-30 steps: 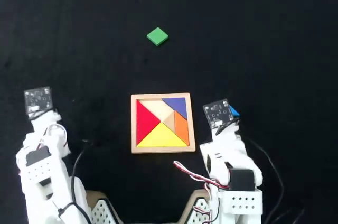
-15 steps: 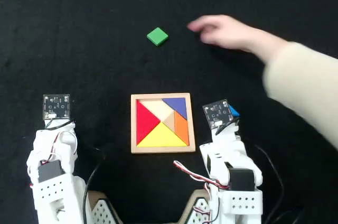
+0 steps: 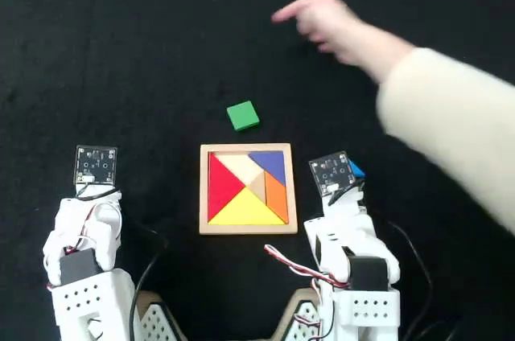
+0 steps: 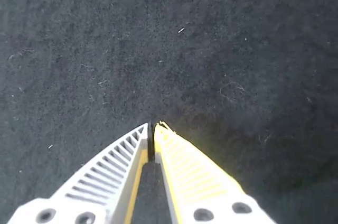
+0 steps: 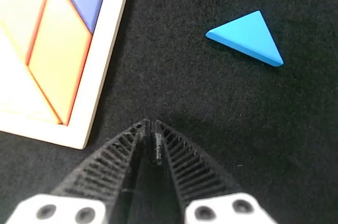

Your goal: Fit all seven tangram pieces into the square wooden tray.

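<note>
Both sets of jaws are clenched on nothing. The left gripper hangs tips together over bare black cloth, well to the left of the tray, which looks like a parked pose, out of the way. The right gripper sits just off the tray's right rim, also closed and empty, with the light blue triangle lying flat on the cloth near it, apart from the rim. That triangle is probably this arm's job, being on its side and close.

The tray lies between the two arms and holds a red triangle, a yellow triangle, a cream piece, a dark blue piece and an orange piece. A tan patch at the middle may be bare floor; I cannot tell.

The green square rests on the cloth just beyond the tray's far edge, not touching it. By my count two pieces remain outside, so the job is unfinished.
</note>
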`<move>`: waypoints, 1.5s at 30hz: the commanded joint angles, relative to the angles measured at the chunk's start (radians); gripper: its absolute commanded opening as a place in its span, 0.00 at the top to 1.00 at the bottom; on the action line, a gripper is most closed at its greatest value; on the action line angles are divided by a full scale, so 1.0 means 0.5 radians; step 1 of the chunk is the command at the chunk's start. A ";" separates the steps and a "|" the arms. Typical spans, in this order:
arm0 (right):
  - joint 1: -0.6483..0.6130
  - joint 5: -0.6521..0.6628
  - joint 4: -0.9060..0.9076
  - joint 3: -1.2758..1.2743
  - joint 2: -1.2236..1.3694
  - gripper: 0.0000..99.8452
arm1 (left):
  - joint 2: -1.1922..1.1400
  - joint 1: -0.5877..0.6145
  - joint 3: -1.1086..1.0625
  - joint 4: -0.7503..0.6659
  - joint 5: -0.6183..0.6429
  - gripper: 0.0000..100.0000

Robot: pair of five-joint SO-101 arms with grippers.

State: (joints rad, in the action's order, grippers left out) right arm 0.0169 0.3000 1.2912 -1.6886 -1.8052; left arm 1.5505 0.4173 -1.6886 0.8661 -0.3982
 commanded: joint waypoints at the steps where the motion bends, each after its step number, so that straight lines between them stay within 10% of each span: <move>1: 0.037 0.009 0.015 0.008 -0.143 0.99 | 0.012 -0.026 -0.035 0.009 -0.015 0.97; 45: 0.021 0.003 0.009 0.008 -0.146 0.99 | 0.034 0.026 0.164 0.411 -0.015 0.97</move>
State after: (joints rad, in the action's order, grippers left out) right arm 0.0169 0.3000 1.2912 -1.6886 -1.8052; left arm 1.5612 0.4250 -1.6410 1.0856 -0.3982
